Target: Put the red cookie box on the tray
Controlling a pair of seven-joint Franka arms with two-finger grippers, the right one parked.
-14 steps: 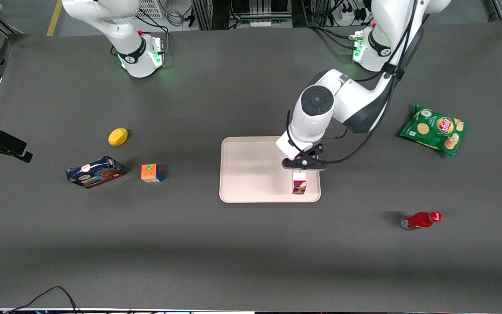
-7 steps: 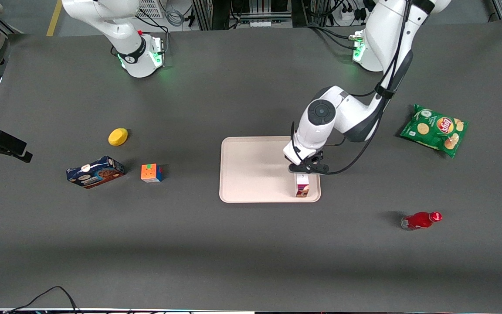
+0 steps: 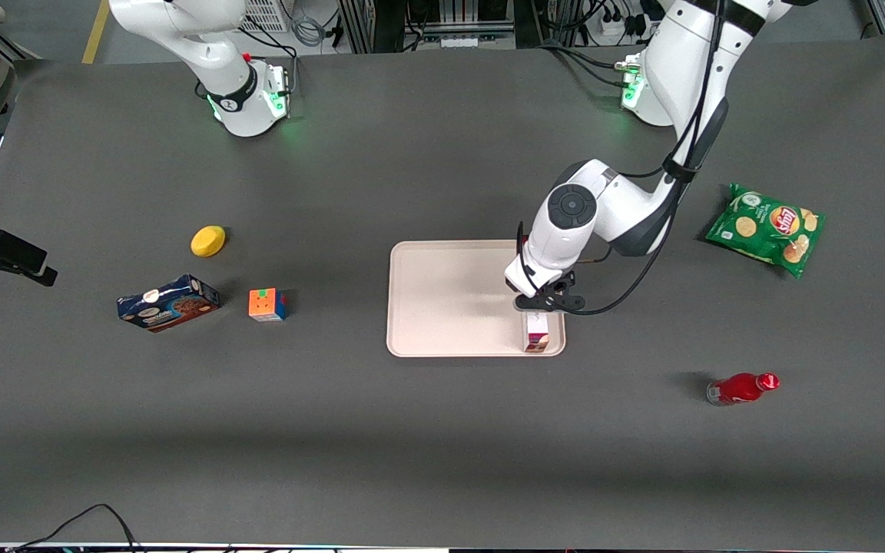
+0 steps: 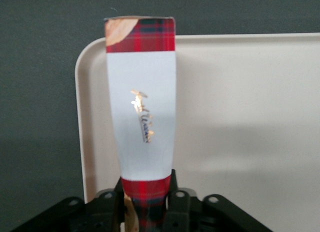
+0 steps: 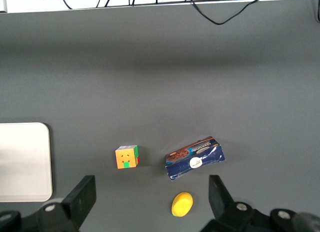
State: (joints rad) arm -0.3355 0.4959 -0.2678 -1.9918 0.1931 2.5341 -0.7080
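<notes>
The red cookie box [image 3: 537,333] is a long dark-red plaid carton with a white label panel [image 4: 142,112]. It is over the tray, just inside the edge nearest the working arm's end, its free end by the corner nearest the front camera. My left gripper [image 3: 541,304] is shut on the box's other end, its fingers [image 4: 177,204] pressed against the box's sides. The tray [image 3: 450,299] is large, flat and pale beige [image 4: 240,117]. Whether the box rests on the tray or hangs just above it I cannot tell.
A red bottle [image 3: 742,388] lies nearer the front camera toward the working arm's end. A green chip bag [image 3: 769,227] lies farther out that way. Toward the parked arm's end sit a colour cube [image 3: 266,304], a blue cookie box [image 3: 167,302] and a yellow object [image 3: 208,240].
My left gripper has come down with the red cookie box and shifted slightly toward the tray's working-arm edge and the front camera. The grip stays shut.
</notes>
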